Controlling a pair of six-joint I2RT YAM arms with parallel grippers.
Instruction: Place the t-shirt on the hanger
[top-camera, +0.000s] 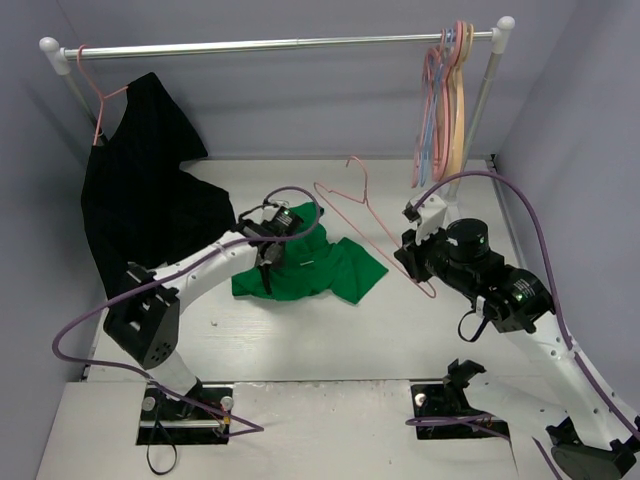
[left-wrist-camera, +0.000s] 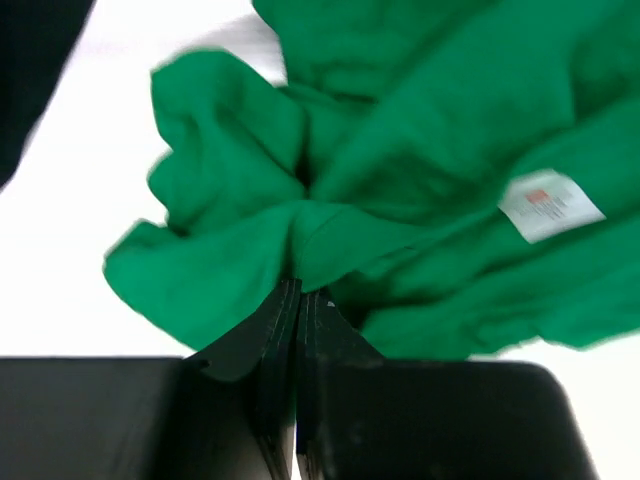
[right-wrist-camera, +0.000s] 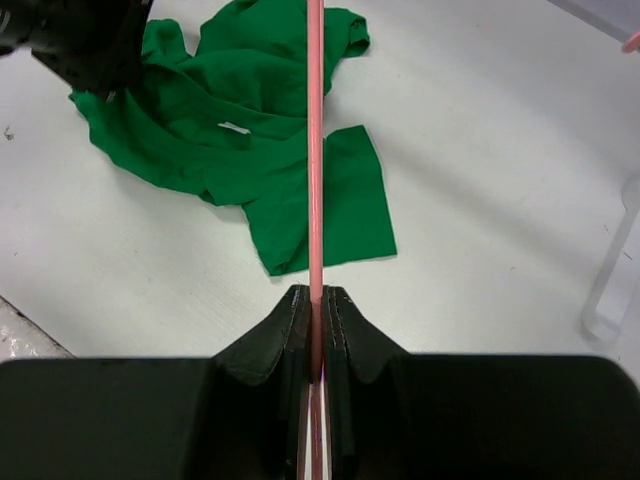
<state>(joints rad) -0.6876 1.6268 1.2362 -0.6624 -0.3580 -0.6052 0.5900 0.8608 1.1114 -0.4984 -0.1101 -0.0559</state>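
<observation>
Broadly, scene: a white table (top-camera: 300, 340) was recorded with a metal rail (top-camera: 280, 44) spanning its far side.
T-shirt position: the t-shirt (top-camera: 320, 265) was found crumpled on the table near its middle, between the two arms, with one sleeve spread toward the right.
T-shirt label: a small white neck label (left-wrist-camera: 550, 205) was seen facing up on the bunched cloth, to the right of the pinch point in the left wrist view.
Left gripper: the left gripper (left-wrist-camera: 298, 290) was found with its fingers pressed together on a gathered fold of the green cloth at the far left part of the garment.
Right gripper: the right gripper (right-wrist-camera: 316, 295) was found clamped on a thin wire of the hanger (right-wrist-camera: 315, 150), with the fingers closed tight around it.
Hanger position: the hanger was held just right of the t-shirt, with its hook pointed toward the rail. There was no contact between hanger and cloth.
Black garment: a black garment (top-camera: 150, 190) was noted hanging from a pink hanger at the left end of the rail, with its lower part draped onto the table.
Spare hangers: a cluster of hangers (top-camera: 445, 100) was noted hung at the right end of the rail.
</observation>
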